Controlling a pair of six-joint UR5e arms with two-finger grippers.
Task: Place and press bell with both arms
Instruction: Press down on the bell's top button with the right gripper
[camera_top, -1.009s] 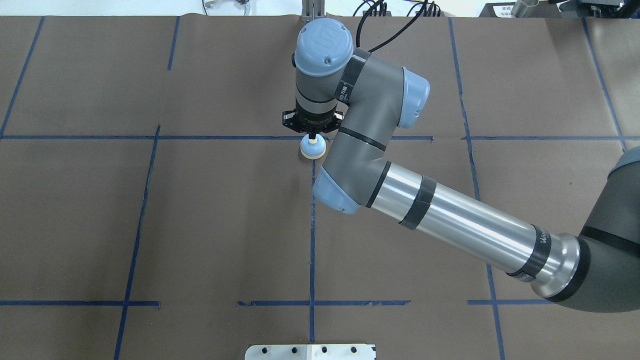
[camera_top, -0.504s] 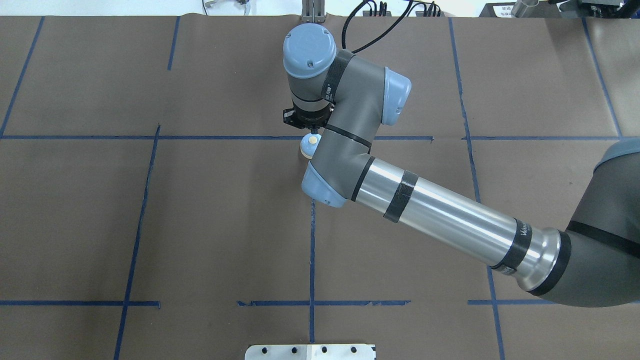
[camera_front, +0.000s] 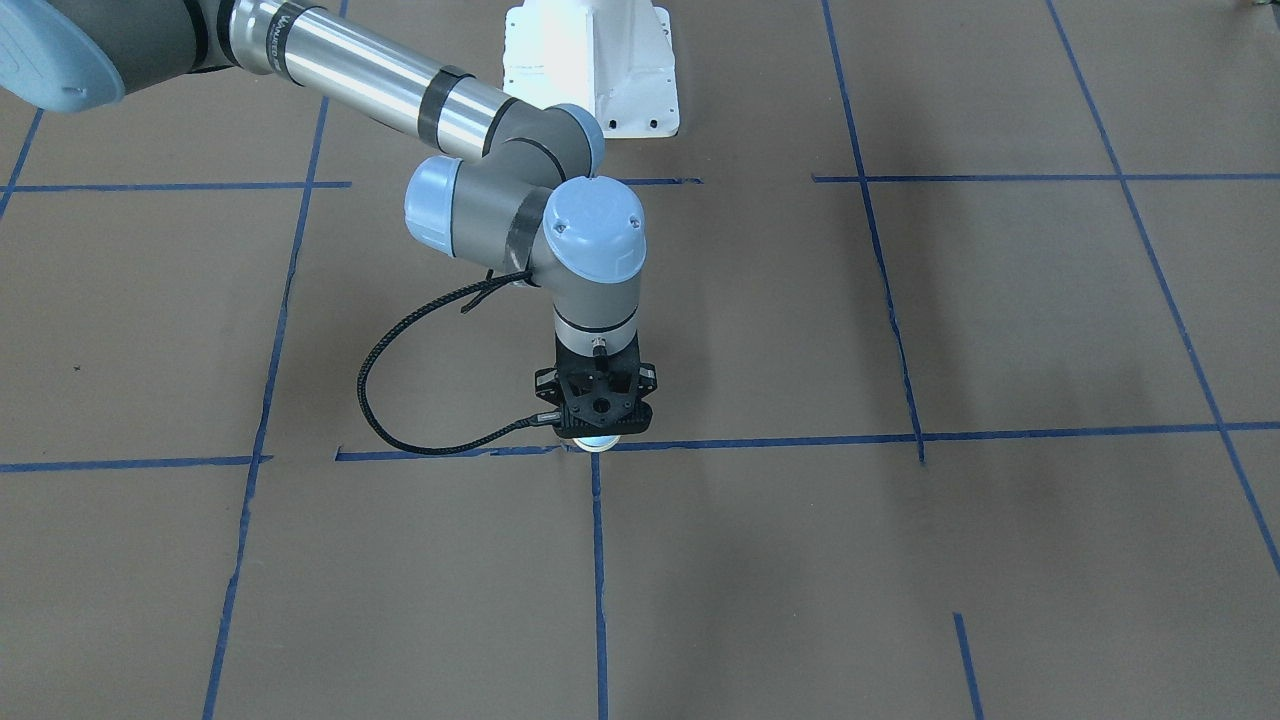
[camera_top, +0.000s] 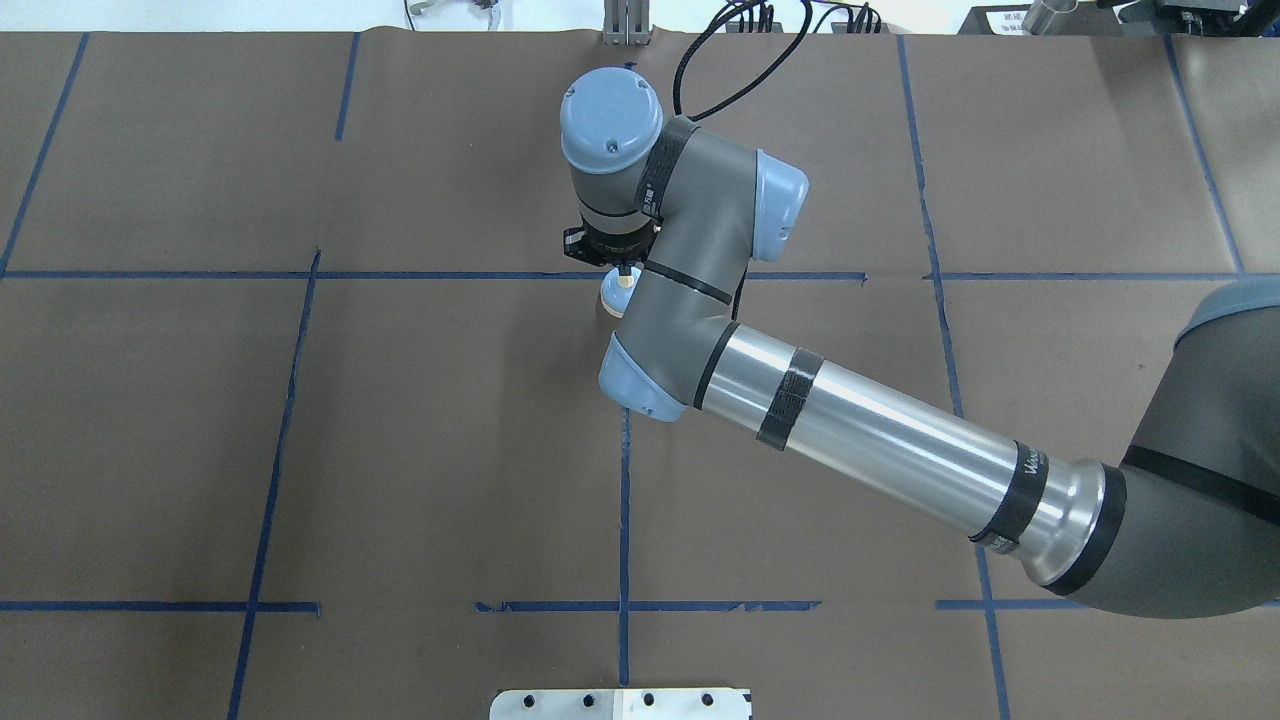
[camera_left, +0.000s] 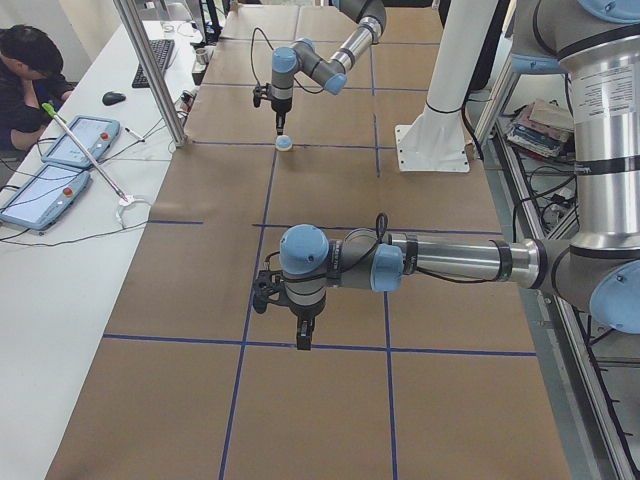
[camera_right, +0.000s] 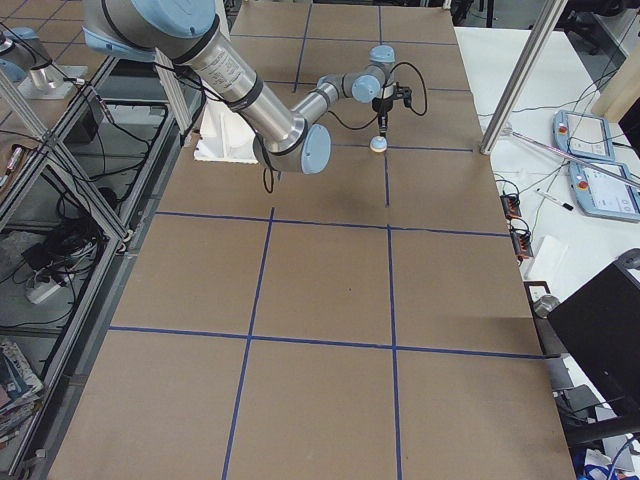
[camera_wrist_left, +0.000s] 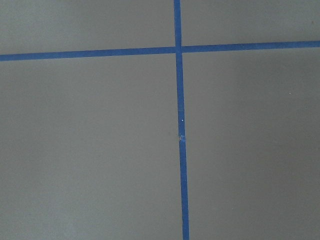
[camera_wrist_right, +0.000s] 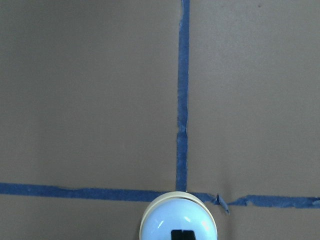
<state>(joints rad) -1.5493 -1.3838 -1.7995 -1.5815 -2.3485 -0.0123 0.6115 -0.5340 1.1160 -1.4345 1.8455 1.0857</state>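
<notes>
We see the bell (camera_top: 612, 296) on the desk (camera_top: 400, 450) at the tape cross (camera_front: 597, 460), right hand (camera_top: 623, 269) closed, tips resting on its button (camera_top: 626, 284), left hand (camera_left: 303, 338) empty, open or closed can't tell, and the bell looks light and slick so we'd grab the rim (camera_wrist_right: 176, 193).

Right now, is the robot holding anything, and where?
Nothing looks held. The bell sits on the table, with the right gripper shut just above its button. The left gripper carries nothing.
</notes>
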